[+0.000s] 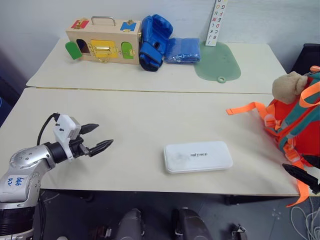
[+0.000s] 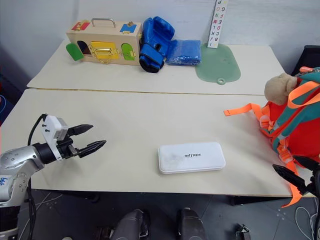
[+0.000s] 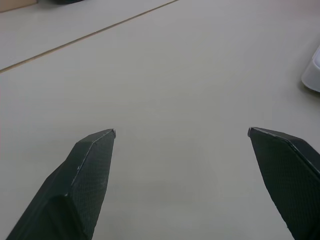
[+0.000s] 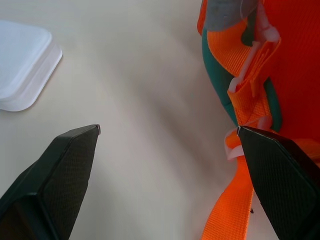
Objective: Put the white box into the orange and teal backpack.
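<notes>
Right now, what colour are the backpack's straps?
Bright orange straps on the orange and teal backpack; clearest in the left eye view.

A robot test room or lab: two plain beige tables (image 1: 140, 120) pushed together against a bare white wall, set out with unrelated props such as a wooden latch box (image 1: 103, 41), a blue boxing glove (image 1: 153, 41), a green mat (image 1: 218, 61) and a lettered chart (image 1: 216, 22)

silver left arm (image 1: 25, 162), black cable, black jaws
</notes>
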`<act>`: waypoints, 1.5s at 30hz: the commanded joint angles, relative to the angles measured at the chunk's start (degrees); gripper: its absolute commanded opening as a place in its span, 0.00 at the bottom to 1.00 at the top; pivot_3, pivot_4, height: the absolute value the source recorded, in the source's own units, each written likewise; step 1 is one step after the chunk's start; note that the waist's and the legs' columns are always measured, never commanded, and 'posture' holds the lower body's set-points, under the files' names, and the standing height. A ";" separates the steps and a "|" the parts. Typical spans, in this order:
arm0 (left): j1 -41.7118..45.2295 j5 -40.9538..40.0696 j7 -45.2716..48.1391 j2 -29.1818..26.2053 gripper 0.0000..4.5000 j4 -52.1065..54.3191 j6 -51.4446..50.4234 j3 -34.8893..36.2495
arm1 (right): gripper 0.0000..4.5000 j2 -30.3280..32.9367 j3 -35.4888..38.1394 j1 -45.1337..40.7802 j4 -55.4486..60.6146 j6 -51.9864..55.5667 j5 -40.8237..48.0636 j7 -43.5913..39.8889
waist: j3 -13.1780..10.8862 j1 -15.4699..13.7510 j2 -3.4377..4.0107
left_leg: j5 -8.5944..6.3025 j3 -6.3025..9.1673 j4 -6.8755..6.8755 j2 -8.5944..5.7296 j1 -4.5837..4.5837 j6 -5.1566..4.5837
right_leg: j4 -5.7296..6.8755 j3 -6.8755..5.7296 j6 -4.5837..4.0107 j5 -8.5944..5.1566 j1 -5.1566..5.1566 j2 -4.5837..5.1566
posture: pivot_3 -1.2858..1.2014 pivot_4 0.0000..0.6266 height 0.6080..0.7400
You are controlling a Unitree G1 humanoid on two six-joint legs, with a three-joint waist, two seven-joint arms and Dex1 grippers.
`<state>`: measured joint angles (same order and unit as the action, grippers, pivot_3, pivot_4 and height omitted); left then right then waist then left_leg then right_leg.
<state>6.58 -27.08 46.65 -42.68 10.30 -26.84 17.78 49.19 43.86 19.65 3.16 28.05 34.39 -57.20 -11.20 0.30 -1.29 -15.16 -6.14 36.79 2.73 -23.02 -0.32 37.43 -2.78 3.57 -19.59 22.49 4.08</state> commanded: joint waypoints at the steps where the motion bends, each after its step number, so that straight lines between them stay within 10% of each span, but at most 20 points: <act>1: 0.45 -1.74 0.40 -0.39 0.99 1.73 -0.73 0.95 | 1.00 -0.05 2.18 0.07 1.29 -0.66 0.62 -0.05 | 0.00 -0.03 0.00 | 0.00 0.00 0.00 0.00 0.00 0.00 | 0.00 0.00 0.00 0.00 0.00 0.00 | 0.52 0.24 1.00; 17: -0.08 -5.06 0.30 -0.31 0.99 8.17 -7.62 -0.42 | 1.00 1.78 -0.96 -2.12 4.28 0.00 1.29 -2.65 | 0.00 -0.04 0.00 | 0.01 0.01 -0.01 0.00 0.00 0.02 | 0.00 0.00 0.00 0.00 0.00 0.00 | 0.52 0.24 1.00; 30: 14.72 3.90 7.19 6.56 0.07 2.19 -3.71 -26.91 | 0.01 6.98 -26.96 -20.64 -2.07 -6.97 -9.16 -10.83 | 0.00 -0.16 0.00 | 0.13 -0.01 0.23 0.00 -0.03 0.23 | 0.04 0.00 0.03 0.02 -0.03 -0.15 | 0.52 0.24 1.00; 45: 21.70 8.95 7.07 14.12 0.00 -5.72 -3.99 -33.38 | 0.00 3.93 -36.19 -22.73 4.55 -6.58 -10.42 -11.19 | 0.00 -0.21 0.00 | 0.23 -0.03 0.39 0.07 -0.06 0.37 | 0.16 0.05 0.04 0.02 0.01 -0.23 | 0.52 0.24 1.00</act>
<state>26.67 -17.94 54.39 -30.25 4.50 -32.14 -15.70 54.07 8.26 -3.64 3.30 21.34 21.97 -67.71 -11.20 0.08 -1.29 -14.93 -6.16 37.18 2.81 -23.07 0.05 37.59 -2.74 3.60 -19.57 22.49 3.85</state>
